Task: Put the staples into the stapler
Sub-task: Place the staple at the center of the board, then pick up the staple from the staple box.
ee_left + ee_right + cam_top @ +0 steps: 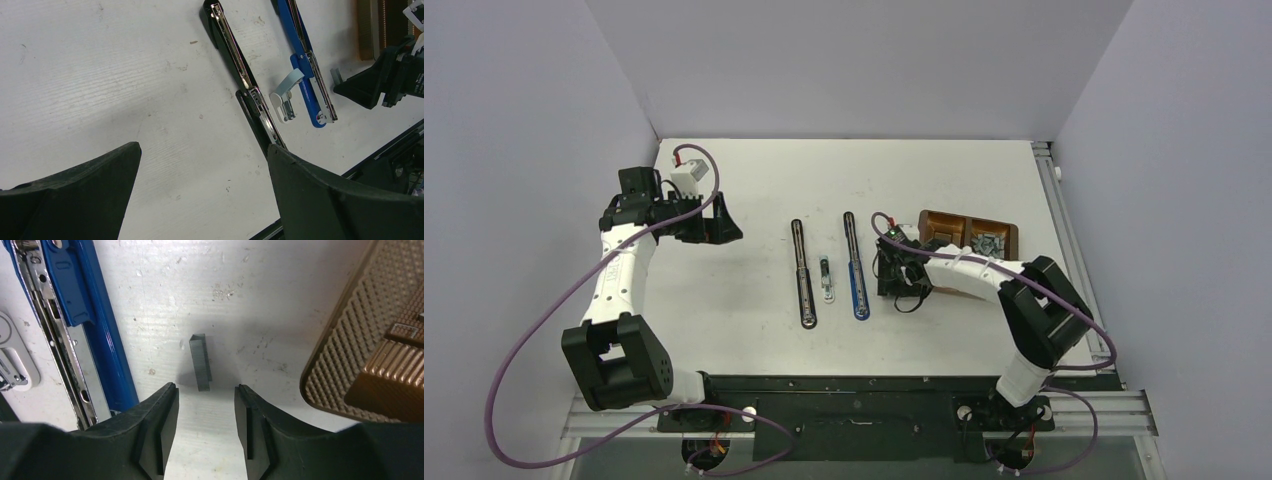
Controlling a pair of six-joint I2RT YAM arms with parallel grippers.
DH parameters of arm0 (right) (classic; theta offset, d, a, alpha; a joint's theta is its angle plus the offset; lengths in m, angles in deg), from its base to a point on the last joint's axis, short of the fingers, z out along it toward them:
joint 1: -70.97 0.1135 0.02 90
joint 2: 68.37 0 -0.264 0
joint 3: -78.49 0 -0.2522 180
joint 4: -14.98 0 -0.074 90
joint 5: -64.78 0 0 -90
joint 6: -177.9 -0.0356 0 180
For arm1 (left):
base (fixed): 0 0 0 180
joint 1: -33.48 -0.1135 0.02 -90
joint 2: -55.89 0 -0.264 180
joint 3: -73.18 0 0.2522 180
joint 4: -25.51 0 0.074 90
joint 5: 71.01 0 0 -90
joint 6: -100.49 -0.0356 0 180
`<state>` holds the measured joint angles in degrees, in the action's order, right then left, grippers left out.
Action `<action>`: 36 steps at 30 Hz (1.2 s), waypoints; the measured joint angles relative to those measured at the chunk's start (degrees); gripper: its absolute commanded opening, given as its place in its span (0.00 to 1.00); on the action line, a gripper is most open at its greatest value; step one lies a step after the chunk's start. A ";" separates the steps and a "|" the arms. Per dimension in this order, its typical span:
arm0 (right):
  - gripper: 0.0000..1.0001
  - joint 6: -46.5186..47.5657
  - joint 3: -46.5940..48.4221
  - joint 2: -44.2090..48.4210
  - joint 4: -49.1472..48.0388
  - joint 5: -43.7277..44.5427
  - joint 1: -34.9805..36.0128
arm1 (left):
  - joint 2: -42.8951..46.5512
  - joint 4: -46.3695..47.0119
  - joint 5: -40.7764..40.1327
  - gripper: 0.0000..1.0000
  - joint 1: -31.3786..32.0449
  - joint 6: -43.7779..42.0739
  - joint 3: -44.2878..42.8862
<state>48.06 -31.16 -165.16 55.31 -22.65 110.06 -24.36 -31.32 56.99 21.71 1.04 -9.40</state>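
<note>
While right hand hangs half-open, staples untouched before it, left hand wide open

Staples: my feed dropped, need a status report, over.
Left gripper open, holding nothing. Right gripper open, low over a staple strip, not gripping it. Strip lies loose between blue stapler and tray. Nothing blocking.

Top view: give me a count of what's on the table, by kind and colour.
Black stapler: 1
Blue stapler: 1
Small white tool: 1
Brown tray: 1
Loose staple strip: 1
Total: 5; the staples inside the tray are too small to count.
</note>
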 measured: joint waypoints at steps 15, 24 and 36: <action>0.56 3.32 7.58 13.05 8.83 0.92 -10.21 | 0.00 -0.57 0.02 0.96 0.00 -0.17 -0.44; 0.63 4.68 4.61 13.70 7.10 4.20 -23.17 | -0.02 -1.86 -1.75 0.96 -0.22 -0.24 -1.20; 0.63 5.64 2.45 9.75 3.89 4.66 -30.25 | -0.04 -4.28 -6.36 0.96 -2.40 -1.77 -3.82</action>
<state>53.70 -28.71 -155.42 59.20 -18.00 79.81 -24.40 -35.60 50.63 19.31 -0.73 -13.23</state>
